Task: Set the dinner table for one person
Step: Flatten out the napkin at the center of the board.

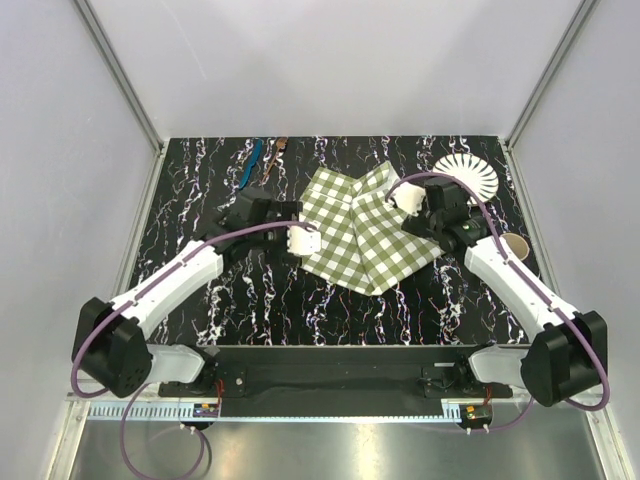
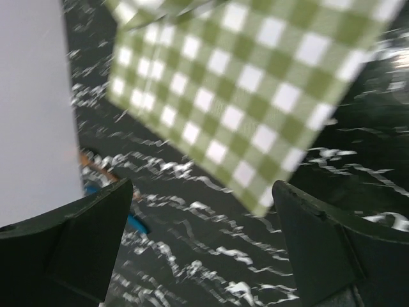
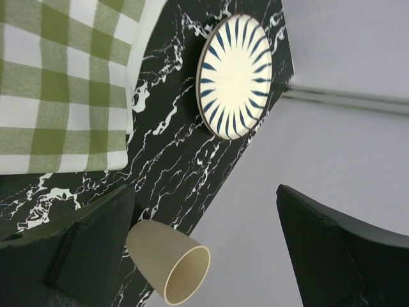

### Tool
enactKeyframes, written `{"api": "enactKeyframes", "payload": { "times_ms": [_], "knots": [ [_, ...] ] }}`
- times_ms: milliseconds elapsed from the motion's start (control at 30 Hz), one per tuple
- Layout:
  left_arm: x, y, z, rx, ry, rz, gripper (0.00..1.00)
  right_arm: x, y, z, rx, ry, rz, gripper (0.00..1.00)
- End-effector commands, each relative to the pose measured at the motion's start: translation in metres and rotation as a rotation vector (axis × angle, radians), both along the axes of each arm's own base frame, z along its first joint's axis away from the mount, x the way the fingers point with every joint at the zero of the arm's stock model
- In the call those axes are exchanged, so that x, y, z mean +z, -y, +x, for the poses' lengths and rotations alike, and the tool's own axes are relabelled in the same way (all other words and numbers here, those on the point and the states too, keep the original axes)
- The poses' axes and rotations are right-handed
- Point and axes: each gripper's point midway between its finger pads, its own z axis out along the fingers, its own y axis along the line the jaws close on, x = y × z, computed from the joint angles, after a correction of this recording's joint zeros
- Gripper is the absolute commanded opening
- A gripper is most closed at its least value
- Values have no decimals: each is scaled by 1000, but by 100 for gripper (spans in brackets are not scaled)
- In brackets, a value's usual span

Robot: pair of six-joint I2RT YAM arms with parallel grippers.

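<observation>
Marble pattern covers the dinner table (image 1: 300, 310): a black top with white veins that reaches from wall to wall under both claws. Around it stand plain pale walls (image 1: 330, 60), with metal posts (image 1: 120, 70) in the far corners.

The left claw (image 2: 201, 187) has its fingers spread wide and nothing is between them, only the veined top below. Just ahead of it ends one corner of the green-and-white checked cloth (image 1: 365, 230), which lies rumpled and partly folded over itself, between the two claws. Beyond the left claw, near the far edge of the table, lie a blue-handled utensil (image 1: 250, 165) and a brown-handled utensil (image 1: 280, 150); what kind they are I cannot tell.

The right claw (image 3: 204, 190) is also spread wide and empty. Past it, toward the far right corner, lies a white plate (image 1: 468, 175) with dark blue rays. On its outer side a beige cup (image 1: 513, 247) is near the right edge of the table, apart from the cloth.
</observation>
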Motion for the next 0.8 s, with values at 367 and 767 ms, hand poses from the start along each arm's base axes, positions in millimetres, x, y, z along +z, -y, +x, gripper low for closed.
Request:
{"api": "enactKeyframes", "payload": {
  "times_ms": [367,767],
  "knots": [
    [-89,7,-58,-218,-169,136,99,-40,-26,-25,186,-119,-94,100],
    [-128,0,-9,-79,-51,204,99,-48,-22,-34,150,-134,-72,99]
  ]
}}
